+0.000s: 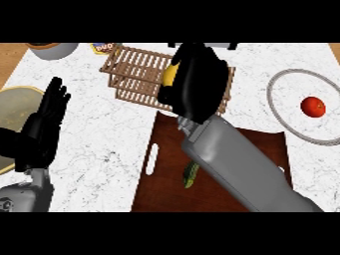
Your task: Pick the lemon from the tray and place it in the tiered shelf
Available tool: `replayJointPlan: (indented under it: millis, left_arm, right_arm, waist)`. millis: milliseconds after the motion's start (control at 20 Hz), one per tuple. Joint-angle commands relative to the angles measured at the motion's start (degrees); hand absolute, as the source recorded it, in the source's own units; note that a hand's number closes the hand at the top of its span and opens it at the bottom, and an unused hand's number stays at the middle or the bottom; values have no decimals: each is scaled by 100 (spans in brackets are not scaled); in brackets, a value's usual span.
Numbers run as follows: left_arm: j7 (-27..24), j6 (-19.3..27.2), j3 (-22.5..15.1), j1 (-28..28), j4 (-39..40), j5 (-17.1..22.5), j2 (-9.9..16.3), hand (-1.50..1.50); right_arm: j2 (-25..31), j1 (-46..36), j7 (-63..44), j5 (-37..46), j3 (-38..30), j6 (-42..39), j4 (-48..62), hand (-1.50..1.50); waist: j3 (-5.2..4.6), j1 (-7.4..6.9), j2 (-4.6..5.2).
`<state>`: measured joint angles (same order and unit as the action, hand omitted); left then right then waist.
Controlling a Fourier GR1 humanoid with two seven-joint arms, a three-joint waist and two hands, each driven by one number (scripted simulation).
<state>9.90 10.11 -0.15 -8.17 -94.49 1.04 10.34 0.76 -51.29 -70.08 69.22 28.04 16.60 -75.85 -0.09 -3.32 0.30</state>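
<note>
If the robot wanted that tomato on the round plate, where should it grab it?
Around the tomato's middle, coming straight down from above. It is round and sits alone on the flat plate, so the fingers can close on opposite sides.

We see open marble counter point(106, 149) down the middle-left of the frame, a clear lane between our resting left hand point(36, 132) at the left edge and the brown tray point(165, 174) at lower centre. Up top, the wooden tiered shelf point(139, 74) blocks the centre, and our right hand point(194, 82) with its forearm covers the shelf's right half and cuts diagonally across the tray. At right, the round plate point(275, 107) with a tomato point(313, 106) fills that side. A yellowish plate point(3, 107) crowds the left edge, a grey bowl point(55, 50) the upper left. Bare counter shows between shelf and bowl.
</note>
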Motion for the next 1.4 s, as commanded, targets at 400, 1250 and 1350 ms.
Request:
replayJointPlan:
  millis: [400, 1250, 1350]
  left_arm:
    - [-59, 19, -94, 179, -144, -61, -115, 0]
    - [-182, -58, 92, 173, 70, -8, -83, 0]
    - [17, 1, 52, -97, 31, -80, -76, 0]
  right_arm:
    - [-73, -539, -740, -311, -198, 1457, 1814, 150]
    - [-74, -909, 706, -1919, -642, 3540, 2723, -150]
    - [-75, -1174, 762, -1894, -629, 3933, 2947, -150]
  waist:
    - [5, -52, 29]
    - [8, 50, 19]
    - [8, 30, 31]
